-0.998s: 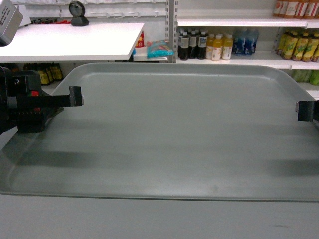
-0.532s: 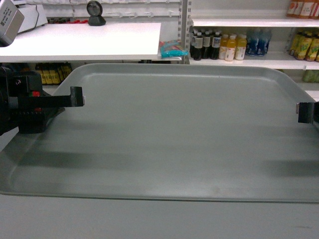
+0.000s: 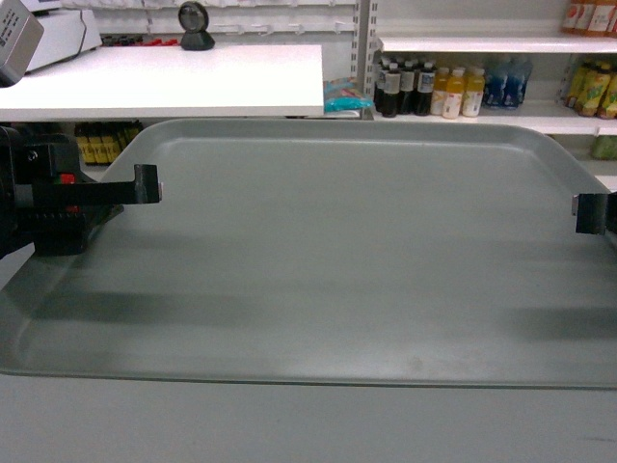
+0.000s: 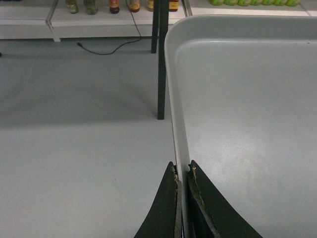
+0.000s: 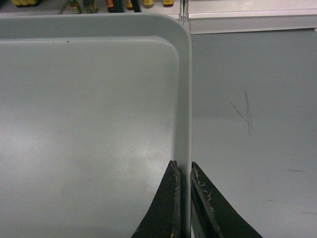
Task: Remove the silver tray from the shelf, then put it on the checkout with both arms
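The left gripper [image 4: 182,171] pinches the left rim of the silver tray [image 3: 337,260], one finger inside the lip and one outside. The tray hangs in the air between both arms, over bare floor, with the checkout [image 3: 164,82] ahead and to the left, its scanner [image 3: 196,24] at the back. The right gripper [image 5: 184,171] clamps the right rim the same way. To carry well, I judge both arms should move together at one height, keeping the tray level and the pinch firm, then lower it flat onto the white top, short of the scanner.
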Available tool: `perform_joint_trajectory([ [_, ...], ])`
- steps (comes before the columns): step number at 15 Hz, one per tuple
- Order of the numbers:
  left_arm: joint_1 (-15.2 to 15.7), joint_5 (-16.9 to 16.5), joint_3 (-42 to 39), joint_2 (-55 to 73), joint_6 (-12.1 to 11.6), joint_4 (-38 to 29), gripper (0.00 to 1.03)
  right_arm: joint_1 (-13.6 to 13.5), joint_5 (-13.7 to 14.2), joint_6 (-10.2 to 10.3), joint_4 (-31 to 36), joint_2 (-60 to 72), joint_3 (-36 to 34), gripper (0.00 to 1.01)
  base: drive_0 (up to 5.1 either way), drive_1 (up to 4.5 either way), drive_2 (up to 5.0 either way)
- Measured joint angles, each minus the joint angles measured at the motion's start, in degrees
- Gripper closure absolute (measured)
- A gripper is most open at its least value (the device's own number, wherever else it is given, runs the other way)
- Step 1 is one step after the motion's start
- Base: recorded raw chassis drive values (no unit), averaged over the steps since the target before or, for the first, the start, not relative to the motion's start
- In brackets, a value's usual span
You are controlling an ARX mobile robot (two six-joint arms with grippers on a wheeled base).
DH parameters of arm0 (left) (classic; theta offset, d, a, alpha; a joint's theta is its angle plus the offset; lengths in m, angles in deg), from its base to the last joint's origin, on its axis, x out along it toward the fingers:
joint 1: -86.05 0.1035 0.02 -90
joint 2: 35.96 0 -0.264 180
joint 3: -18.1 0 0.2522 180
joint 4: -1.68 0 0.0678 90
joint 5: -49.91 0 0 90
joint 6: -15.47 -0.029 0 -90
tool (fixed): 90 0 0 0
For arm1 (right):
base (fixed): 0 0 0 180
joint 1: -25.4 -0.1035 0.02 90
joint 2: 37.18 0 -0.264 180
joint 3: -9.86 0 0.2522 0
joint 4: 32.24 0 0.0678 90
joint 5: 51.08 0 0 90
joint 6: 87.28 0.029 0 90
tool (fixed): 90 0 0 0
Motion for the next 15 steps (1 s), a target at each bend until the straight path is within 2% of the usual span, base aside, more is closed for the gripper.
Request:
perform_joint_trajectory([
  [15, 0.0, 0.0, 0.0, 0.0, 0.0, 0.1, 1.00, 0.0, -0.1, 0.0, -0.2, 0.0, 0.0, 0.98, -5.0, 2.48, 2.5],
])
